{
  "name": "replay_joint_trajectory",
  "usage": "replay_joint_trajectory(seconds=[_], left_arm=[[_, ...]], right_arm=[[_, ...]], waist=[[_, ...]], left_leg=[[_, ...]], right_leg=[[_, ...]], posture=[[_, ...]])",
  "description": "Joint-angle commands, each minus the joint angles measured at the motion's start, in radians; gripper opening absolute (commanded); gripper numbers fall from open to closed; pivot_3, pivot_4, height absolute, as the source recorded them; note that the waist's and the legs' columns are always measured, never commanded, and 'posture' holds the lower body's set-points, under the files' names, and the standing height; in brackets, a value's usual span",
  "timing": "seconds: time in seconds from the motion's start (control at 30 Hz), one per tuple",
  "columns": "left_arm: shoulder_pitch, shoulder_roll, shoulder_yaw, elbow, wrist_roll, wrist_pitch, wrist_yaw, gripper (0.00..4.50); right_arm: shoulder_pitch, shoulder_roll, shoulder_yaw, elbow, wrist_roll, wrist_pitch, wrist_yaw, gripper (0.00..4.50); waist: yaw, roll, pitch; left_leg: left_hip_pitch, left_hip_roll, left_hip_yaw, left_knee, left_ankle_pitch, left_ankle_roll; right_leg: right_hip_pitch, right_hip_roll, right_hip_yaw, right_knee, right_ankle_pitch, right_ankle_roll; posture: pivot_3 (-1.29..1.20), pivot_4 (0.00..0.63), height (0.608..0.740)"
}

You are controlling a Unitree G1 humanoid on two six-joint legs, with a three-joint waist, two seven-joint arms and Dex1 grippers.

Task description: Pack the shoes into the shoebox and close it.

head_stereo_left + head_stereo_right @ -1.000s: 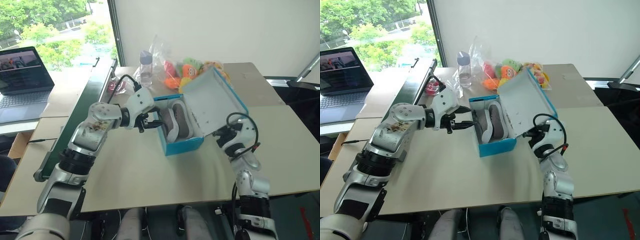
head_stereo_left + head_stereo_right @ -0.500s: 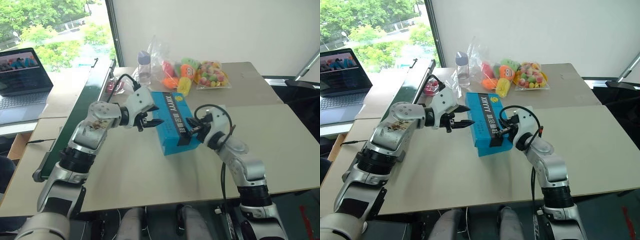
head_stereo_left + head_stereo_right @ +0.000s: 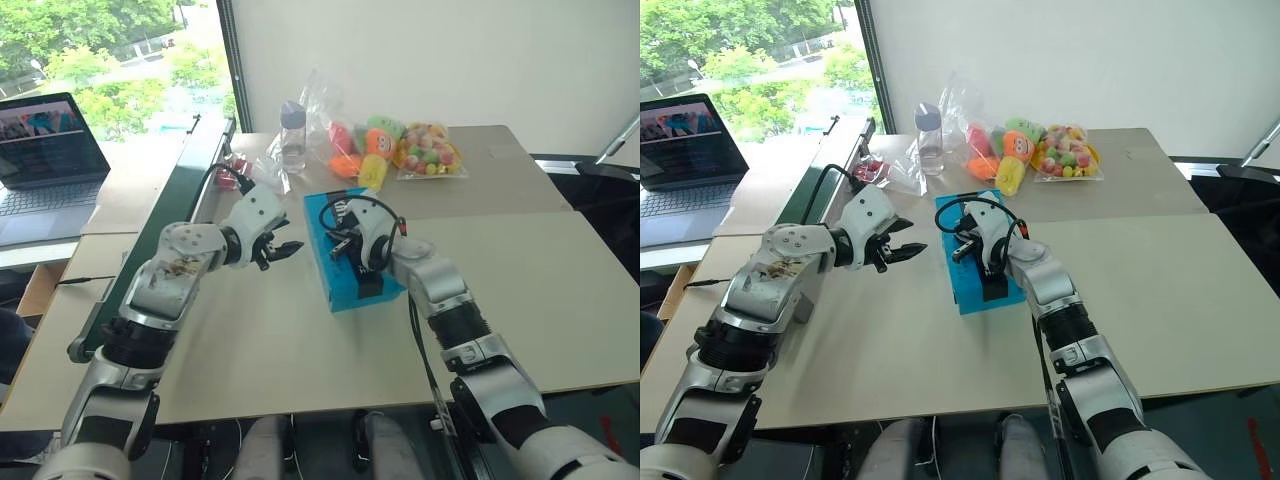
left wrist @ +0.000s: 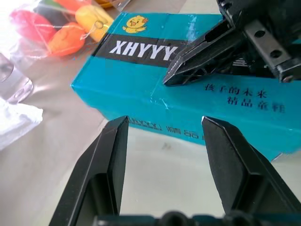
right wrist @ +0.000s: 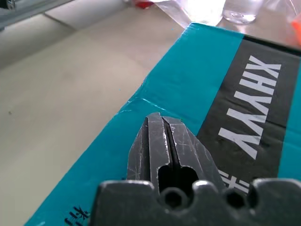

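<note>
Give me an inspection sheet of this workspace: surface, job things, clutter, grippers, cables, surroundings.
Surface: pale beige tabletop, several boards butted together.
Job's things: turquoise cardboard shoebox, flap lid down; shoes nothing seen.
Clutter: clear bags of colourful plush toys; clear plastic bottle.
Grippers: left gripper open, beside the box; right gripper shut, tips over the lid.
Cables: black cable loop at right wrist.
Surroundings: open laptop, window, white wall.

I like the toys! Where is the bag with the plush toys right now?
The bag of plush toys lies at the table's far edge, just behind the closed shoebox, with a clear bottle on its left.
</note>
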Motion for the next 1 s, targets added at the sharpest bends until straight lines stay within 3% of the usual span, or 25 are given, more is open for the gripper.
replay_joint_trajectory(seconds=[0.03, 0.3, 0.4, 0.63, 0.77, 1.0], left_arm=[[0.028, 0.014, 0.074, -0.093, -0.01, 0.063, 0.058, 2.62], [0.069, 0.017, 0.13, -0.132, -0.06, 0.107, 0.07, 2.62], [0.06, 0.023, 0.119, -0.114, -0.059, 0.095, 0.065, 2.62], [0.058, 0.027, 0.104, -0.112, -0.08, 0.025, 0.022, 2.62], [0.103, 0.036, 0.14, -0.154, -0.118, -0.026, -0.005, 2.62], [0.172, 0.082, 0.183, -0.187, -0.166, -0.026, -0.028, 2.62]], right_arm=[[0.041, -0.008, 0.025, 0.035, -0.046, 0.002, 0.023, 0.01], [0.067, -0.055, -0.128, -0.278, 0.108, 0.107, 0.129, 0.01], [0.058, -0.112, -0.161, -0.382, 0.165, 0.154, 0.192, 0.75], [0.069, -0.28, -0.168, -0.595, 0.251, 0.246, 0.329, 3.25], [0.082, -0.351, -0.138, -0.629, 0.222, 0.208, 0.38, 4.46], [0.115, -0.415, -0.146, -0.584, 0.2, 0.159, 0.405, 4.46]], waist=[[0.0, -0.001, -0.001], [0.003, -0.001, -0.001], [0.002, 0.0, -0.001], [0.005, -0.001, -0.001], [0.005, -0.001, -0.001], [0.012, -0.001, -0.001]], left_leg=[[0.0, 0.0, 0.0, 0.0, 0.0, 0.0], [0.001, 0.002, -0.001, -0.001, 0.0, 0.0], [-0.001, 0.002, -0.001, -0.001, 0.0, 0.0], [-0.001, 0.002, -0.001, -0.001, 0.0, -0.001], [-0.002, 0.001, 0.0, -0.001, -0.001, -0.001], [-0.001, 0.001, 0.001, -0.001, -0.001, -0.001]], right_leg=[[0.0, 0.0, 0.0, 0.0, 0.0, 0.0], [0.001, 0.0, -0.001, 0.0, 0.0, -0.001], [-0.002, 0.0, -0.001, 0.0, 0.0, -0.001], [-0.002, 0.0, -0.001, 0.0, -0.001, -0.002], [-0.003, -0.001, -0.001, 0.0, -0.001, -0.002], [-0.003, -0.001, -0.002, -0.001, -0.001, -0.002]], posture=[[0.0, 0.15, 0.74], [0.0, 0.15, 0.74], [0.0, 0.15, 0.74], [0.0, 0.15, 0.74], [0.0, 0.15, 0.74], [0.0, 0.15, 0.74]])
